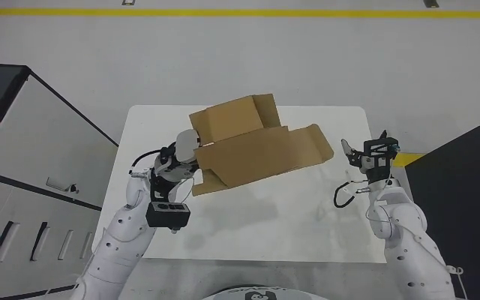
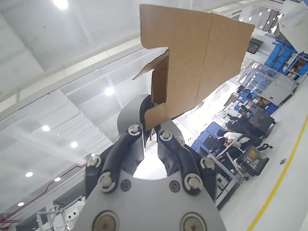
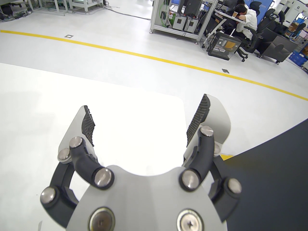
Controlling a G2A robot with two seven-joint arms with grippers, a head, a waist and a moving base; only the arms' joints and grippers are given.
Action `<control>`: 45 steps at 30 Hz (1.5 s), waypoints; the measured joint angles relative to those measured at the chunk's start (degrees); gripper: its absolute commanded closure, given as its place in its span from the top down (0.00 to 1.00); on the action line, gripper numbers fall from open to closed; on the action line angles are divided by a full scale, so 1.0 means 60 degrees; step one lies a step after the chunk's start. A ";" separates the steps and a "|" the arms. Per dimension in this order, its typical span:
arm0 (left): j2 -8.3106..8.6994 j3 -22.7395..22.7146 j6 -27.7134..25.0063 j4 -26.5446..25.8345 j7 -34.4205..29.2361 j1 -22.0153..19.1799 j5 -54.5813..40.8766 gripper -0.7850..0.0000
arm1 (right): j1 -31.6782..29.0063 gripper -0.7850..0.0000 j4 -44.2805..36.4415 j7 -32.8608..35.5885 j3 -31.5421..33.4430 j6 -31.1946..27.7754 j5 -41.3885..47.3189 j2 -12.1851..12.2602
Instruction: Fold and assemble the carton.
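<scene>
A brown carton [image 1: 255, 146], partly folded with flaps spread, is held up off the white table [image 1: 300, 225] toward its far middle. My left gripper [image 1: 187, 154] is shut on the carton's near-left edge. From the left wrist the carton [image 2: 192, 68] rises above the gripper [image 2: 151, 123], a flap corner pinched between the fingers [image 2: 134, 118]. My right gripper [image 1: 352, 150] hangs at the table's right edge, apart from the carton. Seen from its own wrist, that gripper [image 3: 146, 116] stands open with nothing between the ribbed pads [image 3: 201, 114].
A light grey cabinet [image 1: 37, 135] stands left of the table and a dark surface [image 1: 450, 172] lies to its right. A yellow floor line [image 1: 240, 13] runs beyond the table. The near half of the tabletop is bare.
</scene>
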 measured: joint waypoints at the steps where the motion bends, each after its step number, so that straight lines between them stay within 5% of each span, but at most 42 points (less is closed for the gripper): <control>1: 0.0002 -0.0018 0.0005 -0.0009 0.0021 0.0012 -0.0008 0.00 | 0.0000 1.00 0.0000 0.0000 0.0000 0.0000 0.0000 0.0000; 16: -0.0039 0.0007 0.0208 -0.0176 -0.0195 0.0070 -0.0185 0.00 | 0.0000 1.00 0.0000 0.0000 0.0000 0.0000 0.0000 0.0000; 29: -0.0293 0.0663 0.0772 0.0493 0.1887 -0.1452 0.0192 0.00 | 0.0000 1.00 0.0000 0.0000 0.0000 0.0000 0.0000 0.0000; 45: -0.0422 0.0783 0.0429 -0.0090 0.2217 -0.1849 0.0624 0.00 | 0.0000 1.00 0.0000 0.0000 0.0000 0.0000 0.0000 0.0000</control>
